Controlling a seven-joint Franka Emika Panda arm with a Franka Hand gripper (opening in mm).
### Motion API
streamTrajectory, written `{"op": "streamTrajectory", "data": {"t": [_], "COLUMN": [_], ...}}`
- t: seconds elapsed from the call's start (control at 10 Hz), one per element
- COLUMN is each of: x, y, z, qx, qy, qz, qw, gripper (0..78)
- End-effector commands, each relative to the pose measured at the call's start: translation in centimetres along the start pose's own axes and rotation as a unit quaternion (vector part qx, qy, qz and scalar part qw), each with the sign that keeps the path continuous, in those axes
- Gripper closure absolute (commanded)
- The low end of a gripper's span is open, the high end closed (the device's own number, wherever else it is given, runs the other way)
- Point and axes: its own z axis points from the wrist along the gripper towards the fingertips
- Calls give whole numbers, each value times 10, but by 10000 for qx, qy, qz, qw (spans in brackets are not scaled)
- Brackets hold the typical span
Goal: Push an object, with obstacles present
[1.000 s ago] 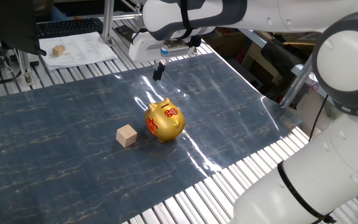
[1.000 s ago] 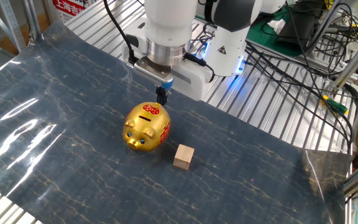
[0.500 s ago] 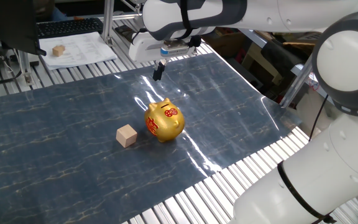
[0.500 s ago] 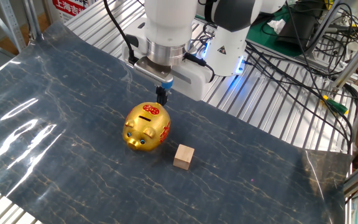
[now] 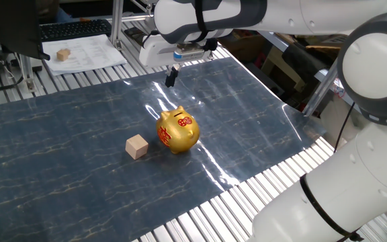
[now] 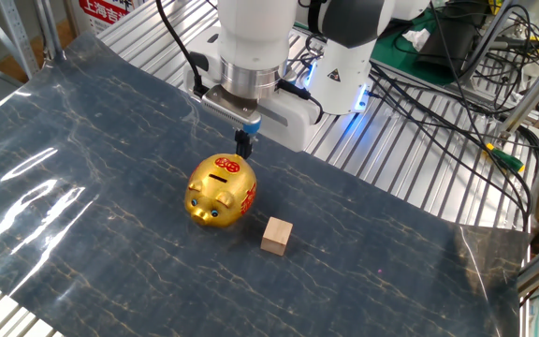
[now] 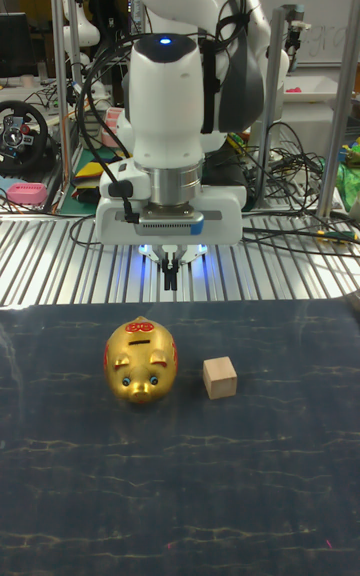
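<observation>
A small light-tan wooden cube, the object [image 5: 137, 146] [image 6: 276, 235] [image 7: 220, 378], rests on the dark blue marbled mat, close beside the golden pig obstacle [image 5: 177, 130] [image 6: 221, 191] [image 7: 141, 360]. The pig is shiny, with red markings on its side and top. My gripper [image 5: 171, 76] [image 6: 243, 144] [image 7: 172, 275] hangs above the mat behind the pig, on the robot-base side, apart from both. Its black fingers are pressed together with nothing between them.
The mat [image 5: 59, 168] covers a ribbed metal table [image 5: 274, 181]. Off the mat at the far corner lie white papers [image 5: 86, 52] with another small wooden cube [image 5: 62, 54] and a keyboard [image 5: 72, 29]. Cables [image 6: 438, 103] lie beside the robot base.
</observation>
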Motion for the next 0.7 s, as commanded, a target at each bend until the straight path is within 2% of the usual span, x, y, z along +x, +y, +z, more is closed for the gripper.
{"op": "streamTrajectory", "data": {"t": [0.1, 0.2, 0.3, 0.4, 0.7], "x": [0, 0, 0, 0, 1], "y": [0, 0, 0, 0, 4], "z": [0, 0, 0, 0, -2], "qx": [-667, -542, -542, -443, -457], "qy": [228, 217, 217, 208, 210], "qz": [667, 653, 653, 639, 664], "qw": [9953, 9962, 9962, 9968, 9965], "gripper": [776, 776, 776, 776, 776]}}
